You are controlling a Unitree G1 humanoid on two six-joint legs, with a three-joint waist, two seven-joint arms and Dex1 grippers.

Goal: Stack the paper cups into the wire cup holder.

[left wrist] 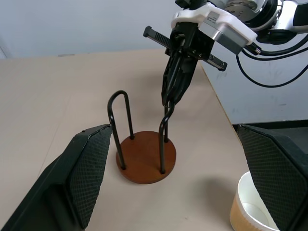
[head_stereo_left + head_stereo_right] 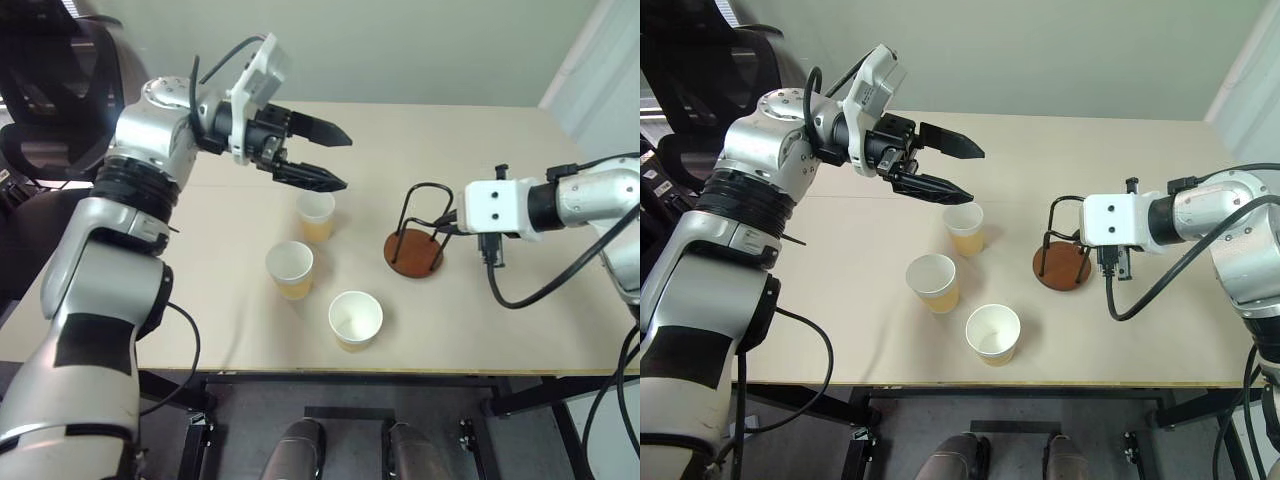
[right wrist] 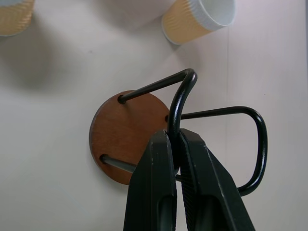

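- While the left pincer [image 2: 325, 157] hangs above the counter [image 2: 500, 150] with its two black fingers spread wide apart and nothing between them, the right pincer [image 3: 174, 139] is clamped on the holder [image 2: 415, 238], its fingers pressed together on one wire loop near the top bend.
- Holder: two thin black wire loops rise from a round reddish-brown disc base; the base sits flat on the pale counter, towards the robot's right, and no cup is in it.
- Cups: three small tapered paper cups, white inside and at the rim, ribbed yellow-tan outside, all upright with mouths up.
- One cup [image 2: 316, 216] stands just under the left pincer's fingertips, farthest from the robot.
- A second cup [image 2: 290, 269] stands nearer the robot and a little to the left of the first, close to it but apart.
- The third cup [image 2: 355, 319] stands nearest the counter's front edge, between the second cup and the holder.
- I can read no brand, label or writing on the cups, the holder or the counter.
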